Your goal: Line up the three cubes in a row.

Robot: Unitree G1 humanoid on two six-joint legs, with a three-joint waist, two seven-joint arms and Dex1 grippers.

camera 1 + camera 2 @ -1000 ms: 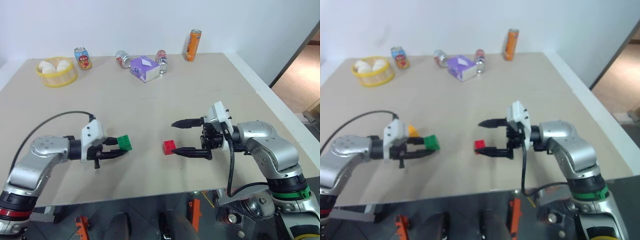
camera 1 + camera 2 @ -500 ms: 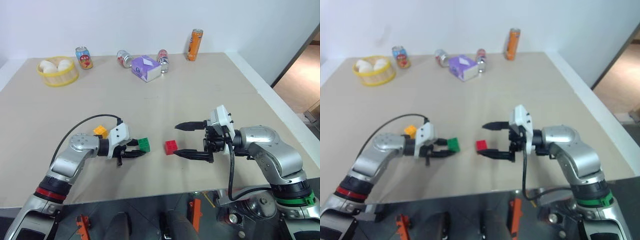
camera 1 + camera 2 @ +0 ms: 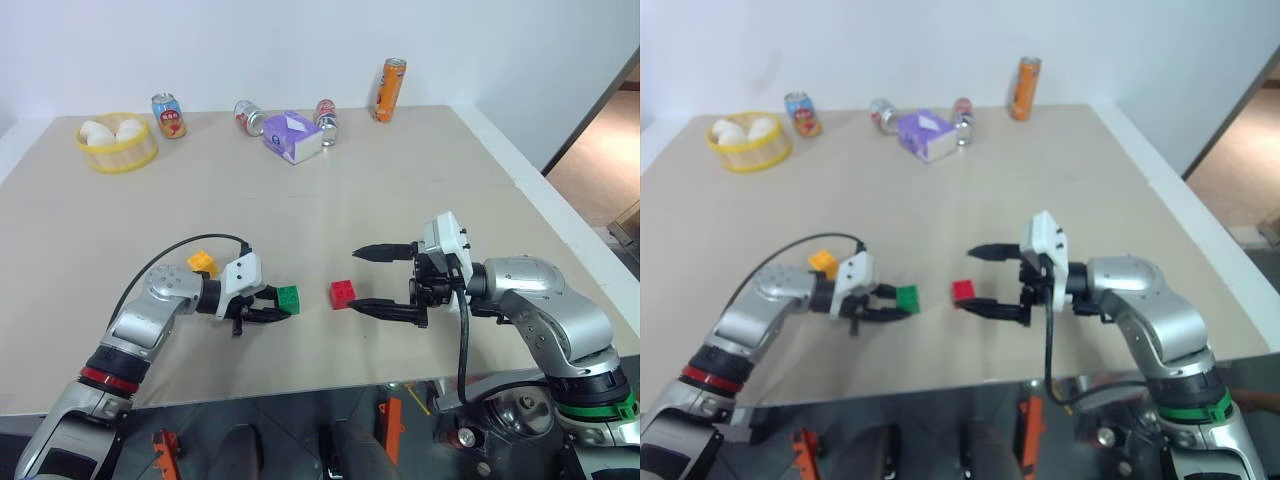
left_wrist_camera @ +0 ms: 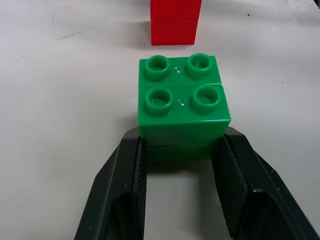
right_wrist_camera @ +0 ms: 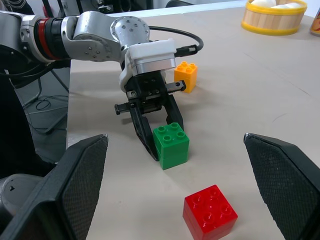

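Showing a beige table (image 3: 420,190) whose near edge runs just below both arms and whose right edge borders a white strip beside the floor. A broad stretch of bare tabletop is left between the cubes and the objects along the far edge.

The green cube (image 3: 288,298) is clamped between the two black fingers of the left gripper (image 3: 276,306), which are closed against its lower sides; the cube sits at table level, studs upward. The red cube (image 3: 342,293) lies just to its right, a narrow gap being kept between the two. The yellow-orange cube (image 3: 202,263) rests apart, behind the left wrist and beside its black cable (image 3: 170,255).

The left forearm is extended low over the table, pointing toward the right. The right gripper (image 3: 368,279) is held with its fingers spread wide, nothing being gripped; one finger is seen beyond the red cube and one nearer the table edge, both pointing left.

Along the far edge are set a yellow basket (image 3: 117,155) holding white rounded items, a purple-and-white box (image 3: 292,136), an upright orange can (image 3: 389,89), an upright can (image 3: 167,115) near the basket, and two further cans (image 3: 247,117) flanking the box. A plain white wall (image 3: 300,40) is seen behind.
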